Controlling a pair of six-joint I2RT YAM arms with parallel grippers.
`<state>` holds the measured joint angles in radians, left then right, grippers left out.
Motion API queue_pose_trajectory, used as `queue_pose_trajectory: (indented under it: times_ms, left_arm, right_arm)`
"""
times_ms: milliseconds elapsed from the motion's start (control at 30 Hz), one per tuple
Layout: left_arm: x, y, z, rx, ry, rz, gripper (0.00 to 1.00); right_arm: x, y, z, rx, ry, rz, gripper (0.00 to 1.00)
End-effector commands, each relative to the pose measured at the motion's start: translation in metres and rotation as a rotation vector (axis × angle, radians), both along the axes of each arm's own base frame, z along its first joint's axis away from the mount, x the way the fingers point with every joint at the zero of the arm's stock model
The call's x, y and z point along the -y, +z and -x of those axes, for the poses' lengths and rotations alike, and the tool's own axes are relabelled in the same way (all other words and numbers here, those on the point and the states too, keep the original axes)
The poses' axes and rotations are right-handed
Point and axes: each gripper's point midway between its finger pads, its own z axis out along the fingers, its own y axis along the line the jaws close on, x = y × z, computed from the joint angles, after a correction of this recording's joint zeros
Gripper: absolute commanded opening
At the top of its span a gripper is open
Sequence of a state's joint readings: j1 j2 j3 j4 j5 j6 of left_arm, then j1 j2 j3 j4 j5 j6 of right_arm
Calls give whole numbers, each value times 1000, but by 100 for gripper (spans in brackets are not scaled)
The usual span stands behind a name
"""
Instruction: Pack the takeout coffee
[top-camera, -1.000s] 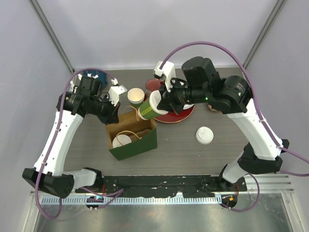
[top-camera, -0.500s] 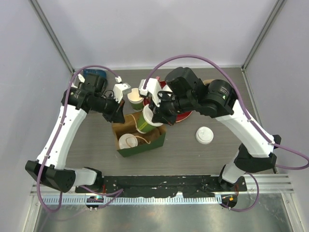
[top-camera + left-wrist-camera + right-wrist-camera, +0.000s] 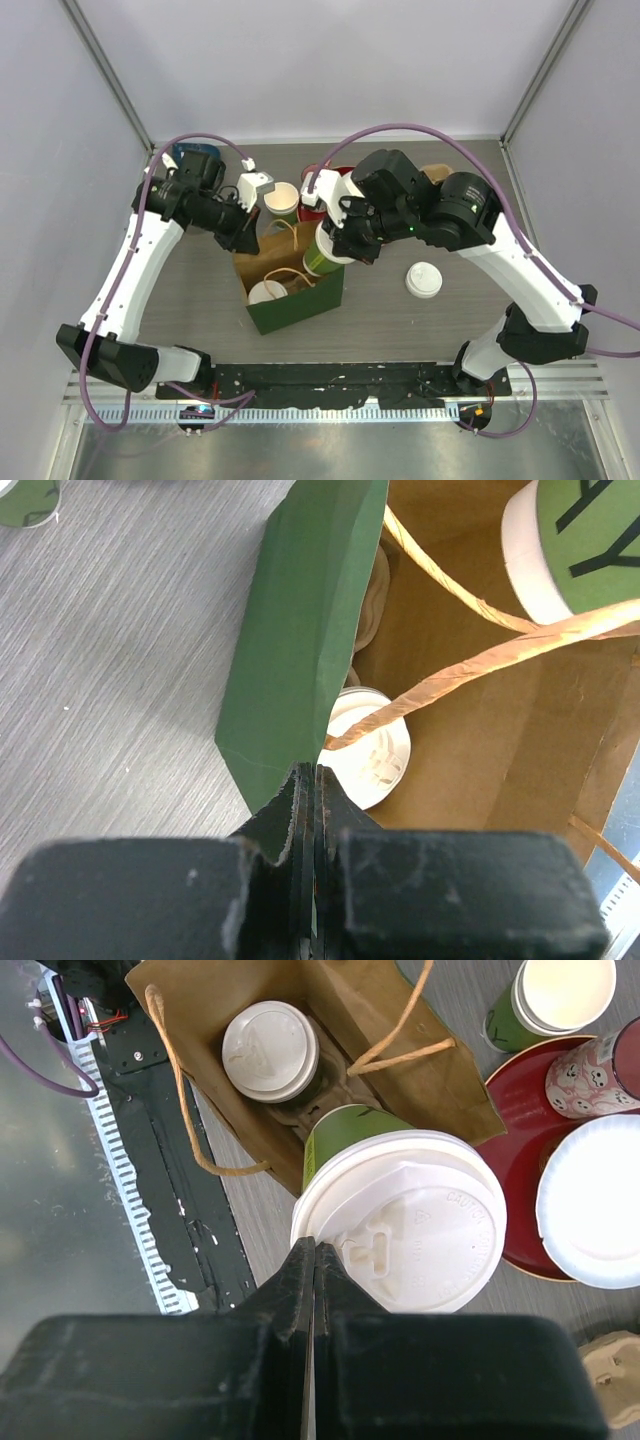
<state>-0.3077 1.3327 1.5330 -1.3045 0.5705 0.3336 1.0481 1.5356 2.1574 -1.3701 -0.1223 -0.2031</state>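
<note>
Pinches the lid edge of a lidded green cup (image 3: 400, 1222) in the right gripper (image 3: 312, 1258), fingers pressed tight together, cup hanging tilted over the 2 o'clock corner of the paper bag (image 3: 300, 308). Clamps the bag's 11 o'clock wall in the left gripper (image 3: 312, 785), jaws flat on the paper, propping the mouth open. Finds a second lidded cup (image 3: 267, 292) already seated at the bag's 8 o'clock end.

Risks popping the lid loose, the hold seeming to take only its rim. Risks snagging a twine handle (image 3: 470, 662) under the base on the way down. Risks toppling against the wall if released tilted. Risks collapsing the mouth should the paper slip.
</note>
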Motion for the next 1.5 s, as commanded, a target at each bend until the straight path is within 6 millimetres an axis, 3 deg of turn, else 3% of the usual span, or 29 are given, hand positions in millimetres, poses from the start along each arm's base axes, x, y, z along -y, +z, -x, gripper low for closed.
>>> queue_pose_trajectory:
  times_ms: [0, 133, 233, 533, 767, 933, 1100, 1467]
  left_arm:
    - [8, 13, 1, 2, -26, 44, 0]
    - [9, 16, 4, 2, -32, 54, 0]
    - [8, 14, 6, -7, -32, 49, 0]
    - [8, 15, 9, -8, -51, 45, 0]
    - [8, 14, 5, 5, -73, 39, 0]
    - [8, 14, 5, 19, -92, 39, 0]
    - [7, 13, 3, 26, -102, 33, 0]
    - [7, 12, 6, 39, -137, 33, 0]
  right_arm:
    - [-10, -2, -1, 26, 39, 12, 1]
    - [-26, -7, -5, 81, 139, 37, 1]
    - [-35, -23, -2, 103, 247, 85, 1]
    - [-45, -61, -18, 150, 338, 224, 1]
    - [-54, -101, -28, 142, 384, 320, 1]
    - [-60, -112, -30, 138, 406, 322, 1]
    - [-57, -134, -23, 89, 437, 361, 1]
    - [-46, -154, -22, 39, 408, 329, 1]
